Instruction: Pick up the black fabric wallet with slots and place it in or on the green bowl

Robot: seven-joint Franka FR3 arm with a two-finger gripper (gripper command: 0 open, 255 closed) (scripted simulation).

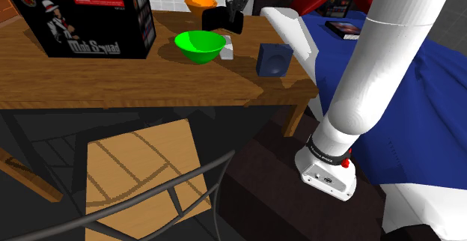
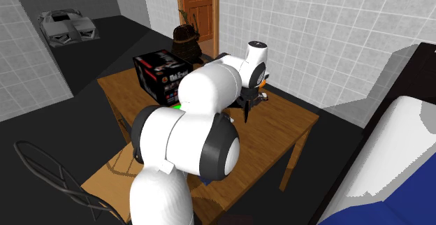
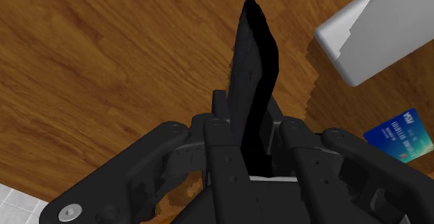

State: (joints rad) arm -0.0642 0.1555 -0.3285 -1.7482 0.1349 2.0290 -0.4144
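Observation:
The black wallet (image 3: 254, 69) stands on edge between my two fingers, which clasp it from both sides, with the wooden table (image 3: 104, 69) some way below it. In the shoulder view my gripper (image 1: 233, 9) holds the wallet (image 1: 223, 18) above the table's far side, just behind and to the right of the green bowl (image 1: 200, 46). The bowl sits upright on the table and holds nothing. In the second exterior view my own arm covers most of the bowl, and the gripper (image 2: 247, 103) hangs over the table.
A big black printed box (image 1: 86, 19) stands at the shoulder view's left. An orange bowl (image 1: 200, 5) sits behind the green one. A small grey box (image 1: 227, 50) and a dark blue block (image 1: 275, 60) lie to its right. A blue card (image 3: 400, 136) lies near the grey box (image 3: 375, 31). A chair (image 1: 150, 180) stands in front.

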